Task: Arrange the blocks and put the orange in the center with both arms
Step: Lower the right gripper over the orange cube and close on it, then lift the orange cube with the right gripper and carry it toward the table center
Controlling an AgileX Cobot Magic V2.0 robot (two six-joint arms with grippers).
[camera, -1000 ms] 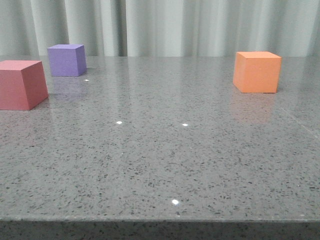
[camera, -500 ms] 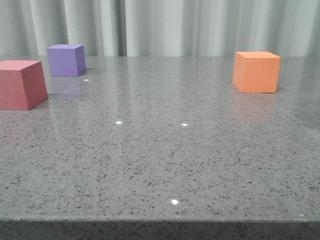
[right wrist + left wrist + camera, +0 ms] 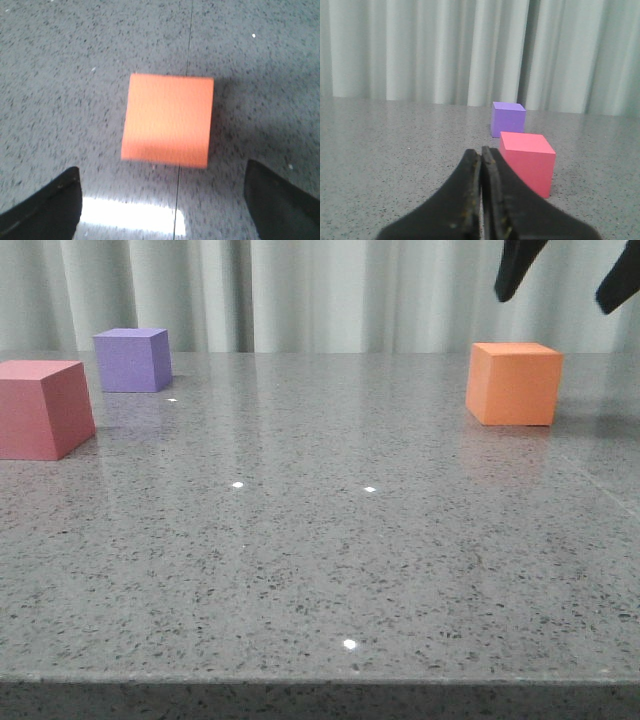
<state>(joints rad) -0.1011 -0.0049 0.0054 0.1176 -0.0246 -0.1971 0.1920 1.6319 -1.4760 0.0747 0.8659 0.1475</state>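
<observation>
Front view: the right tool (image 3: 568,275) hangs at the upper right of the frame, its two dark fingers spread wide and holding nothing, above the orange cube (image 3: 513,383), which stands on the grey speckled counter (image 3: 320,560) at right of centre. The pinkish-red cube (image 3: 42,408) sits at the left edge, with the purple cube (image 3: 132,359) just behind it and apart from it. Right wrist view: the orange cube (image 3: 168,119) lies between the two fingertips (image 3: 42,207), slightly turned relative to the line between them. Left wrist view: the left tool (image 3: 481,165) has its fingers pressed together, empty, pointing toward the pinkish-red cube (image 3: 529,161) and the purple cube (image 3: 507,119) beyond it.

Risks, as judged from this arrangement: because the cube is turned, closing fingers may meet its edges rather than flat faces, so it could twist or slip out on the glossy counter. A descent off centre could land one fingertip on the top face. The left tool, unless opened first, would shove the pinkish-red cube into the purple one.
</observation>
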